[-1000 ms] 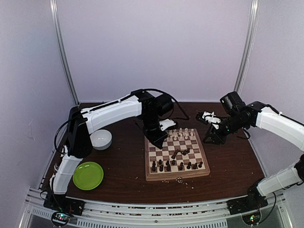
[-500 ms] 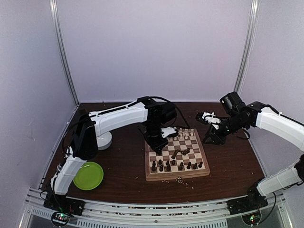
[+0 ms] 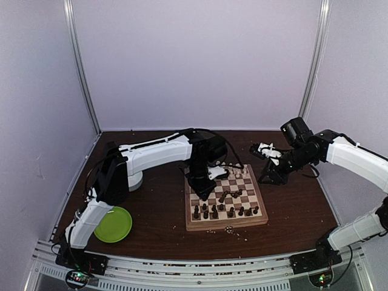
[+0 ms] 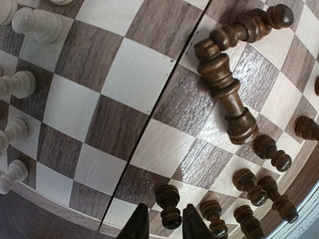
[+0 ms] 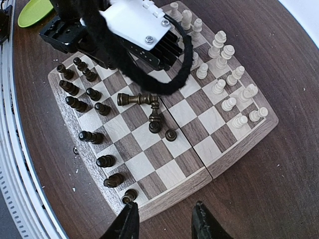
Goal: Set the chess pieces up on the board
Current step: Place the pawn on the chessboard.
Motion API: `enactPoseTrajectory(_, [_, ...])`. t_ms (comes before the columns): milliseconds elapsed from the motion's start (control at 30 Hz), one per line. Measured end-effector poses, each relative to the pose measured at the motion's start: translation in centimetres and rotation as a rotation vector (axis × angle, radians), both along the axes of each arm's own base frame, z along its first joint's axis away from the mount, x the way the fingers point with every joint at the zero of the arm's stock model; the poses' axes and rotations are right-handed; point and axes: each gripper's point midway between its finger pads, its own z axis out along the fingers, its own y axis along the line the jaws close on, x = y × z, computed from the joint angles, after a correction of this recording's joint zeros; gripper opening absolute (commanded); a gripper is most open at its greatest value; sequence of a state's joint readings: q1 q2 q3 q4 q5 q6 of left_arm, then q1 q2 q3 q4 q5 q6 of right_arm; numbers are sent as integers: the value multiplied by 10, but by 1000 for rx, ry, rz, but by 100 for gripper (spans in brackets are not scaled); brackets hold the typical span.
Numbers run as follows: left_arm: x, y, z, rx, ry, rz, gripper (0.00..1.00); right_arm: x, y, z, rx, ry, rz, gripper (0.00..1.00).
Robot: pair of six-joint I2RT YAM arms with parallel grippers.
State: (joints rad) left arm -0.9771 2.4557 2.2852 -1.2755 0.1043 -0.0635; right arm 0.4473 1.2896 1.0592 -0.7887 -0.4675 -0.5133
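Note:
The board (image 3: 225, 225) lies mid-table. Cream chess pieces (image 3: 233, 171) stand along its far rows, dark ones (image 3: 221, 210) along its near rows. Two bigger dark pieces (image 4: 227, 94) lie toppled near the centre, also in the right wrist view (image 5: 137, 99). My left gripper (image 4: 164, 210) hangs low over the board's near left part. Its jaws are slightly parted around an upright dark pawn (image 4: 169, 199), with a thin gap on each side. My right gripper (image 5: 165, 206) is open and empty, above the bare table just off the board's right edge (image 5: 239, 149).
A green plate (image 3: 113, 224) sits at the near left. A white bowl (image 3: 132, 180) is partly hidden behind the left arm. Pale crumbs (image 3: 230, 229) lie on the board's near frame and on the table in front of it.
The left arm moved lower over the board's near left part. Its jaws have parted a little from the dark pawn. The right arm has stayed still.

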Motion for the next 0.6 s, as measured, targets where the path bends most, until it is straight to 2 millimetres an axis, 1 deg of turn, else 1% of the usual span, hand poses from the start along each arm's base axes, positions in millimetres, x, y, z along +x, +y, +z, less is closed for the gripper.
enactPoseTrajectory(233, [2,-4,2,-15,-10,-5,36,-4,2,-2,7,23,11,38])
enactPoseTrajectory(300, [3,-5,6,-28,-20,-7,38,-6,3,0,13,31,19,38])
enactPoseTrajectory(367, [4,-6,16,-49,-34,-7,40,-6,4,3,20,32,26,38])
enactPoseTrajectory(433, [6,-5,35,-89,-58,-3,42,-6,6,7,25,33,32,37])
enactPoseTrajectory(500, [8,-2,62,-143,-93,5,44,-3,10,11,27,34,40,37])
enactPoseTrajectory(600, [19,9,114,-265,-158,47,46,1,18,10,15,55,53,36])
